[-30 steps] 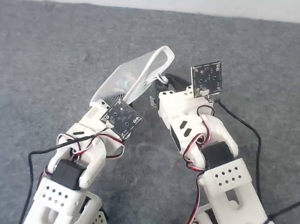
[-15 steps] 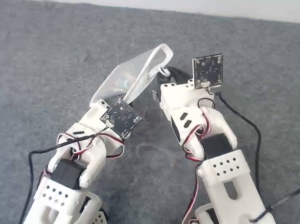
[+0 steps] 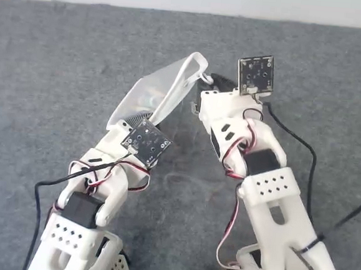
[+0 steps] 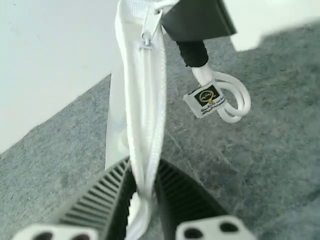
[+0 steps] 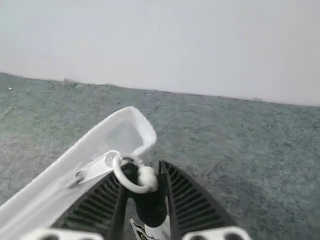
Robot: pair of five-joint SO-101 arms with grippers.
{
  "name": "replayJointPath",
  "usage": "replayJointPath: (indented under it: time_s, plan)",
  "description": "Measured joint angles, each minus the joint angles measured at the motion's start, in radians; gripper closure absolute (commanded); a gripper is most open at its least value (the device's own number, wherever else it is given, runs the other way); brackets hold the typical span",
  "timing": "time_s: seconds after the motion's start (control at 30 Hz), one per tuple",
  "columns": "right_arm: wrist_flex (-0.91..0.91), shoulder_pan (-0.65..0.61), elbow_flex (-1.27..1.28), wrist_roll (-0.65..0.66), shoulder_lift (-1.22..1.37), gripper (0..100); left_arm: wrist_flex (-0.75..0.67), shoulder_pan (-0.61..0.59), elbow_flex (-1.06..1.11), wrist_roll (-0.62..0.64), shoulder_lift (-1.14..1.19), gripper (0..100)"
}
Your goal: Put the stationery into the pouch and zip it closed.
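The left arm (image 3: pixel 94 197) is stretching forward from the near left, angling toward the middle. Its gripper (image 4: pixel 144 175) is clamping its ribbed jaws on the zip edge of the pouch (image 3: pixel 152 95) and holding it raised. The right arm (image 3: pixel 270 192) is stretching forward from the near right, leaning inward, so the two wrists are standing near each other. Its gripper (image 5: pixel 145 182) is pinching the black pull cord (image 5: pixel 146 200) between nearly closed jaws.
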Motion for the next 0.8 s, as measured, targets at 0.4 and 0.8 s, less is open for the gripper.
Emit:
replayJointPath:
  time_s: [0.4,0.8]
  plan:
    - [-0.101,0.018,-0.005,0.000,0.071,99.3,0.000,0.000,0.000,0.000,0.005,99]
    - [-0.135,0.109,-0.035,0.000,0.152,99.3,0.002,0.000,0.002,0.000,0.008,99]
